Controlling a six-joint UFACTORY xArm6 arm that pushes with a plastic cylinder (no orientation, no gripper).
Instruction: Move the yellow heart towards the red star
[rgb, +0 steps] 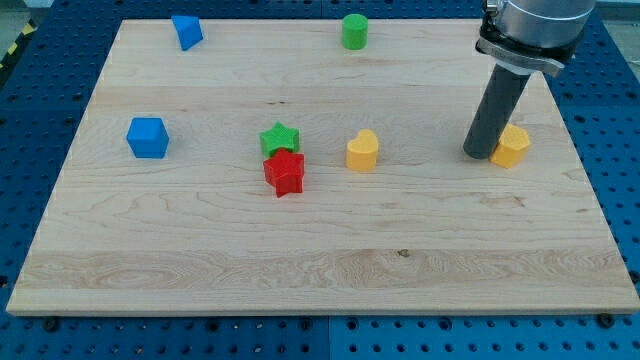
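The yellow heart (362, 151) lies near the middle of the board. The red star (285, 173) lies to its left and slightly lower, a short gap away, touching the green star (279, 139) just above it. My tip (478, 155) rests on the board at the view's right, far right of the heart, touching or nearly touching the left side of a yellow hexagon block (512, 146).
A blue cube (147, 137) sits at the left. A blue angular block (186, 32) is at the top left. A green cylinder (354, 32) is at the top centre. The wooden board's right edge (590, 190) is close to the yellow hexagon.
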